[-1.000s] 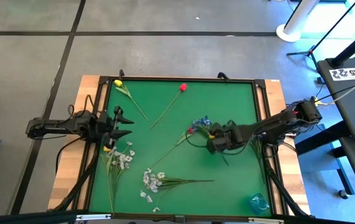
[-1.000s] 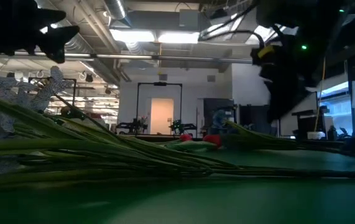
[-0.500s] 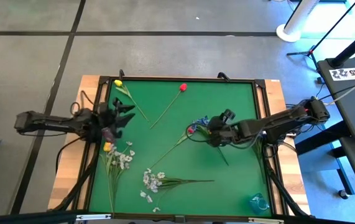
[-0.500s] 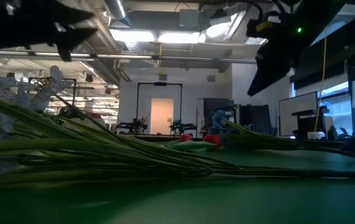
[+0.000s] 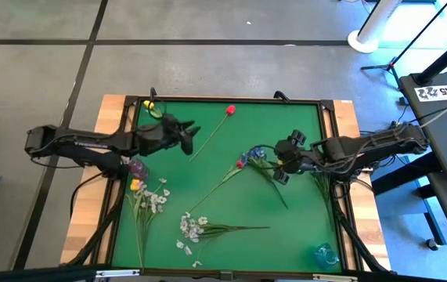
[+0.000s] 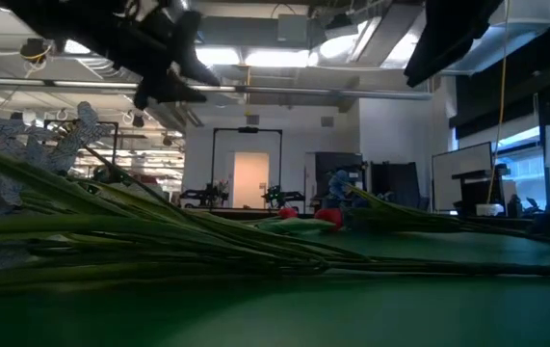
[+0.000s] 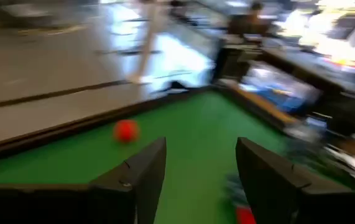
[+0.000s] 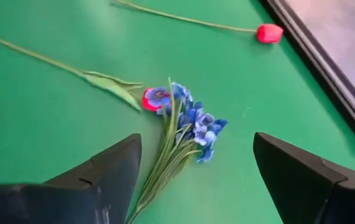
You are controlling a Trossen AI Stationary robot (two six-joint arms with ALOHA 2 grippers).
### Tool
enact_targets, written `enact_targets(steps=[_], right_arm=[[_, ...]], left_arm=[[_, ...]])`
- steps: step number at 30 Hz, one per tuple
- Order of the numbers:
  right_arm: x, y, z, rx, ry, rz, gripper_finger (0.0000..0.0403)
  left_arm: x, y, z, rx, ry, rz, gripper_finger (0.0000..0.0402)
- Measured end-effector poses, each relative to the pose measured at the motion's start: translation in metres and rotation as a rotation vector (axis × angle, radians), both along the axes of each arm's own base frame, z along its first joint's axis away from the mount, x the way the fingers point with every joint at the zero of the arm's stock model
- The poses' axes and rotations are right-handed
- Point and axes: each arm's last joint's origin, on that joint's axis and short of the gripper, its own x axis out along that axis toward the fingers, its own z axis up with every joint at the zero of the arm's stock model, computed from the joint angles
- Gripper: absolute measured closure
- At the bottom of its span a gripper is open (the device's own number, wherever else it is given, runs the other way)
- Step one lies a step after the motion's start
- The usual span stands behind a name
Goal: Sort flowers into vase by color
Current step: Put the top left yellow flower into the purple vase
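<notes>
High view: my right claw (image 5: 279,164) hovers spread wide and empty, with the blue spray (image 5: 254,155) just ahead of its fingertips and a red tulip (image 5: 239,165) tucked against that spray on the far side from me. My right wrist view shows the same pair between my two fingers, the blue blossoms (image 8: 193,118) touching that red head (image 8: 154,98), and a second red tulip (image 8: 269,33) farther out toward the table's rim. My left claw (image 5: 189,133) is also splayed open and carries nothing, hanging over the green mat (image 5: 286,219); the stem of that second red tulip (image 5: 230,110) runs just beyond its tips. A yellow tulip (image 5: 149,104) lies behind it near the corner, another yellow head (image 5: 135,186) back by my left forearm, beside the white sprays (image 5: 156,200), with more white blossoms (image 5: 192,229) further off. As I judge it, the sorting has scarcely begun: every flower I can see lies flat on the mat, none stands in a vase. A small teal glass object (image 5: 325,254) sits well to the near side of my right arm in the corner; whether that is the vase I cannot tell.
</notes>
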Motion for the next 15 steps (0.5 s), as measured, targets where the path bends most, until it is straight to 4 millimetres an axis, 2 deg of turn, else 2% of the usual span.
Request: enact_targets(steps=[2, 5, 9, 15], right_arm=[[-0.003, 0.000, 0.001, 0.010, 0.011, 0.009, 0.0095], [-0.005, 0.000, -0.001, 0.008, 0.042, 0.014, 0.0095], [-0.005, 0.000, -0.005, -0.012, 0.069, 0.032, 0.0095], [-0.007, 0.012, -0.006, -0.073, 0.056, 0.076, 0.0095]], left_arm=[[-0.002, 0.010, 0.002, -0.031, 0.055, 0.175, 0.0211], [-0.013, 0.029, -0.009, -0.128, 0.140, 0.392, 0.0211], [-0.027, 0.062, -0.031, -0.310, 0.160, 0.536, 0.0211], [-0.033, 0.098, -0.065, -0.391, 0.209, 0.735, 0.0211]])
